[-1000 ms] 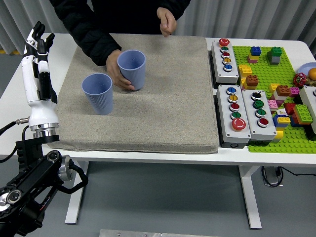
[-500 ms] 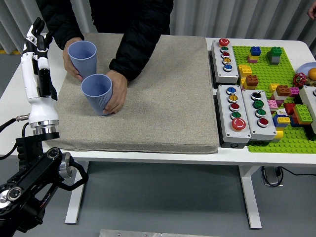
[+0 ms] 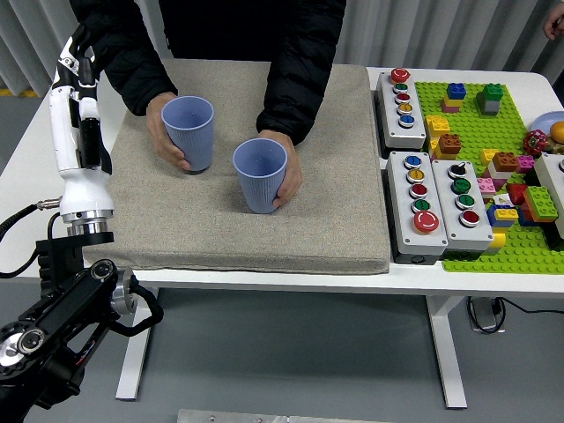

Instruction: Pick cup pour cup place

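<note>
Person's hands hold two blue cups on the mat: left cup [image 3: 189, 132], right cup [image 3: 261, 174] at its four o'clock. Robot's left hand [image 3: 77, 55] is raised and empty. Picking hasn't begun; next needs the person clear.

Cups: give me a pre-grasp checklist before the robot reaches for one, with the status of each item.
1. Both cups upright on the mat: ok. The left cup and right cup stand with openings up.
2. Cups free of the person's hands: not ok. One hand wraps the left cup, the other hand holds the right cup.
3. Cups apart from each other: ok, a gap shows between them.
4. Left hand clear of the cups: ok, raised at the mat's left edge, holding nothing.
5. Right hand ready: cannot tell, it is out of view.
6. Cup contents: cannot tell; nothing is visible inside.
</note>
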### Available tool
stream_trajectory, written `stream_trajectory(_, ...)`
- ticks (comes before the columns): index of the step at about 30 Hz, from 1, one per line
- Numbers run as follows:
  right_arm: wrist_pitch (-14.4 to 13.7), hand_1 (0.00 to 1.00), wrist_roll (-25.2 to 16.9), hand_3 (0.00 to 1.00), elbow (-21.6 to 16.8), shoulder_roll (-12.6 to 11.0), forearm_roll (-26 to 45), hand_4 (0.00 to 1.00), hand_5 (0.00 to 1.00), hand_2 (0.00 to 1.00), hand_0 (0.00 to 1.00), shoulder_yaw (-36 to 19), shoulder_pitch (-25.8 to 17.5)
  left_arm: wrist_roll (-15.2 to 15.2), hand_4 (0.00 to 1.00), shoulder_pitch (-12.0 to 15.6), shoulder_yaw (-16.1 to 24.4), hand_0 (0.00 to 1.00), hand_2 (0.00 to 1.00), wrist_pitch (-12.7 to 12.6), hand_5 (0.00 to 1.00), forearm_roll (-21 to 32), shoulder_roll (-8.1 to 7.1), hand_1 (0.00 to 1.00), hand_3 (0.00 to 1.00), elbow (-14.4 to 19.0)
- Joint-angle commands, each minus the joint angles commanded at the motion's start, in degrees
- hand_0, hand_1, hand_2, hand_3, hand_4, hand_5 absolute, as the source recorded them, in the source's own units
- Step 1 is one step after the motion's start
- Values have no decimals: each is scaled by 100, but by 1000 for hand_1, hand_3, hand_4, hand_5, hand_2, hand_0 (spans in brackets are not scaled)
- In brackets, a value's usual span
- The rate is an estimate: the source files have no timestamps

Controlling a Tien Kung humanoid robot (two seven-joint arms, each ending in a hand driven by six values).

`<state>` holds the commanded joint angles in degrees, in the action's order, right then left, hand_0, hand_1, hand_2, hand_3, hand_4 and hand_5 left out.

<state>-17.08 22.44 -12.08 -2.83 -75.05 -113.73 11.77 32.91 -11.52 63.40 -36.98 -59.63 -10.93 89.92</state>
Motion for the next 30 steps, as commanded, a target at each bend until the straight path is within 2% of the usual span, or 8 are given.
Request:
stream_trajectory(20, 6, 609, 28, 549, 3, 1, -49, 2, 190, 556, 669, -20, -3, -19, 687, 46, 23, 878, 954, 0, 998, -34, 17, 859, 921, -42)
stream_trajectory(23, 5, 609, 40, 549, 1, 4, -70, 2, 190, 556, 669, -23, -9, -18, 687, 75, 24, 878, 954, 0, 998, -35, 26, 859, 921, -101)
stream_trajectory(24, 5, 609, 41, 549, 1, 4, -73, 2, 191, 556, 669, -23, -9, -18, 776, 77, 24, 877, 958, 0, 998, -36, 26, 859, 920, -106)
stream_trajectory(28, 14, 609, 39, 549, 3, 4, -101, 2, 191, 556, 669, -16, -30, -115, 776, 99, 22, 877, 958, 0, 998, -97, 51, 859, 920, -360)
stream_trajectory(29, 9, 609, 36, 549, 3, 5, -88, 2, 191, 556, 669, -8, -40, -221, 776, 119, 29, 877, 958, 0, 998, -193, 56, 859, 920, -457)
stream_trajectory(30, 7, 609, 35, 549, 3, 5, -81, 2, 191, 555, 670, -5, -44, -282, 900, 128, 32, 890, 996, 0, 558, -248, 59, 884, 983, -503)
